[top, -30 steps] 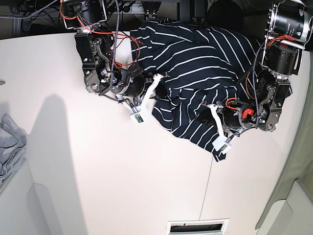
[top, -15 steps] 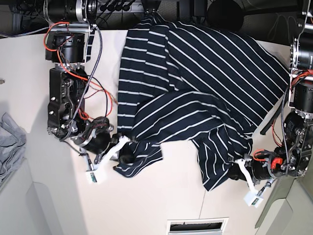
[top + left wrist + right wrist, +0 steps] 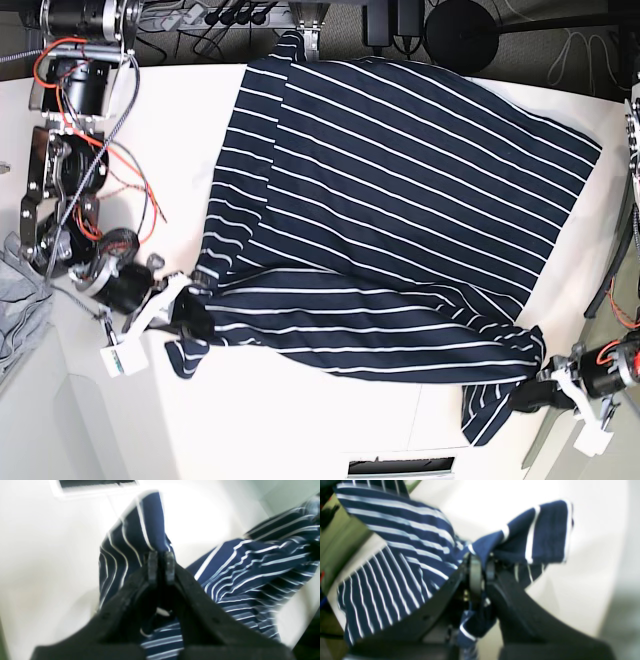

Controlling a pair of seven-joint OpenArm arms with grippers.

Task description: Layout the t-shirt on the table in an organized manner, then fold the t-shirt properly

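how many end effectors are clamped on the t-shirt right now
2: the right end effector pinches the t-shirt at its near-left corner in the base view, the left end effector its near-right corner.

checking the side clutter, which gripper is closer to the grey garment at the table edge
Right. The right gripper, shut on the t-shirt, sits just beside the grey garment. The left gripper pinches the shirt's opposite corner, across the table.
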